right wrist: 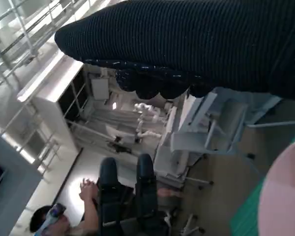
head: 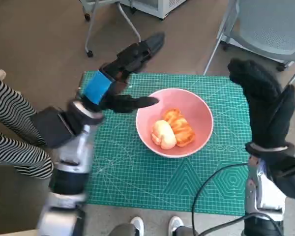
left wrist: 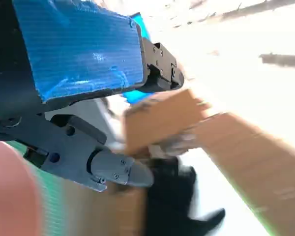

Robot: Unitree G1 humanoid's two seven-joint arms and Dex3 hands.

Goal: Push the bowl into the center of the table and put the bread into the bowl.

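Observation:
A pink bowl [head: 174, 123] sits near the middle of the green cutting mat [head: 137, 172]. Two pieces of bread lie inside it: a pale round roll [head: 163, 133] and a golden, glazed piece [head: 179, 127] beside it. My left hand [head: 124, 78] hovers raised at the mat's far left, fingers spread, holding nothing; one finger points at the bowl's rim. In the left wrist view the background is blurred and a sliver of the bowl [left wrist: 10, 196] shows. My right hand [head: 265, 105], gloved, is lifted at the mat's right edge with nothing in it. The bowl's edge [right wrist: 285, 196] shows in the right wrist view.
A person's legs in striped trousers [head: 10, 128] are at the left. Chairs [head: 270, 24] stand beyond the table. A black cable [head: 206, 187] crosses the mat's near right. Shoes [head: 137, 225] show at the near edge. A seated person [right wrist: 93, 196] appears in the right wrist view.

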